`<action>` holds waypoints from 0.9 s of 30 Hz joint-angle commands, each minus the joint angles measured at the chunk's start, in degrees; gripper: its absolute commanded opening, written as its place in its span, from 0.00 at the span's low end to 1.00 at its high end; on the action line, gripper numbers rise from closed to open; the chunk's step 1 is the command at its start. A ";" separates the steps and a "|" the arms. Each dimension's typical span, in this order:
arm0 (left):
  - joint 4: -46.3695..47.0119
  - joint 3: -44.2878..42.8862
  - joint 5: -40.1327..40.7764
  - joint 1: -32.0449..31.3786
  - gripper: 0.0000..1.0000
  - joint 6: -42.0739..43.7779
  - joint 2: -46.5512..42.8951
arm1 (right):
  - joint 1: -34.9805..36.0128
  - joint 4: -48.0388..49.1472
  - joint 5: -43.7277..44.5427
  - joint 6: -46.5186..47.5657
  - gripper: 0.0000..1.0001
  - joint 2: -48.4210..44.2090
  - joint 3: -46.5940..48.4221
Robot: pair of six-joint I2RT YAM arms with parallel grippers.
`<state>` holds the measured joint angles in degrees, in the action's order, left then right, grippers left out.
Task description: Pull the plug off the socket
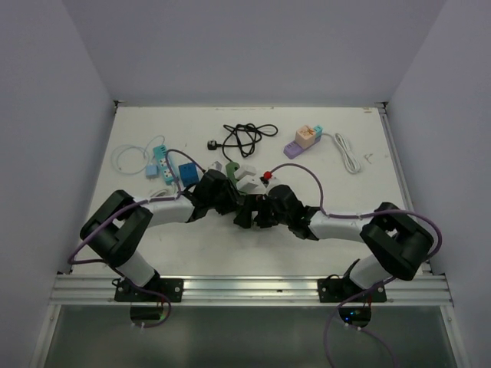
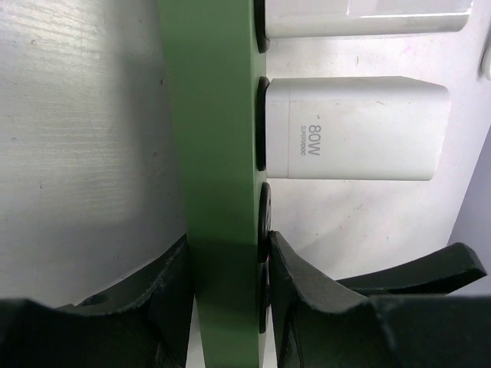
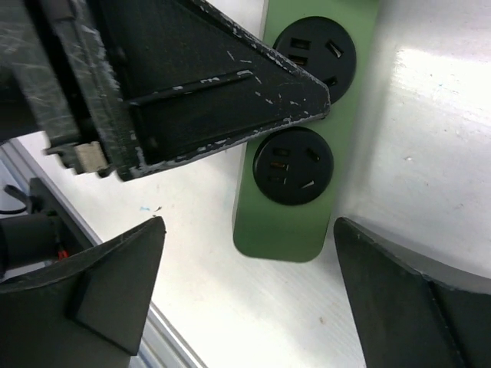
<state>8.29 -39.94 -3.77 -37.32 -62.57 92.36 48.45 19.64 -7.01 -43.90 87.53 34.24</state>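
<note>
Clamps the green power strip edge-on with the left gripper, jaws pressed against both faces at the bottom centre of the left wrist view. Hangs the right gripper spread wide over the strip's end, low in the right wrist view, holding nothing.

Shows the likely plug as a white 80W charger, seated in the strip right of centre just above the left grip, with a second white plug at the top edge. Cannot say from these views which of the two is meant.

Looks rigid, smooth-sided and fairly light, but seated stiffly in its socket. Best pinched across the flat sides near the free end, where smooth plastic could slip, then drawn straight out while bracing the strip.
</note>
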 commanded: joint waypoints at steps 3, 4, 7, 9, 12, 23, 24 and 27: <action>-3.02 1.09 0.61 -0.47 0.00 5.69 -1.83 | 0.07 -7.58 3.56 1.71 0.99 -6.92 0.12; -3.28 1.27 0.35 -0.47 0.00 6.22 -2.09 | 0.07 -8.82 4.36 2.15 0.99 -7.80 0.21; -3.37 2.67 -1.06 -0.47 0.00 7.63 -3.23 | -0.54 -13.48 6.83 2.94 0.99 -10.88 0.74; -3.20 3.90 -2.64 -0.39 0.00 8.86 -4.28 | -1.51 -15.23 7.97 2.50 0.99 -12.46 1.00; -3.37 6.18 -3.87 -0.39 0.00 9.92 -6.74 | -3.53 -17.08 8.85 0.84 0.99 -13.08 2.93; -1.79 11.29 -5.19 -0.39 0.00 10.97 -11.76 | -5.64 -14.02 4.72 -12.95 0.99 -0.01 13.57; -1.70 11.38 -5.37 -0.38 0.00 10.97 -11.76 | -5.73 -13.84 4.72 -13.75 0.99 0.80 14.44; -1.62 11.55 -5.37 -0.38 0.00 11.06 -11.94 | -5.73 -14.36 6.65 -16.47 0.98 2.03 14.63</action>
<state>7.86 -29.63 -7.99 -37.32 -53.28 81.30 42.72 4.14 -1.17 -54.96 88.95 47.07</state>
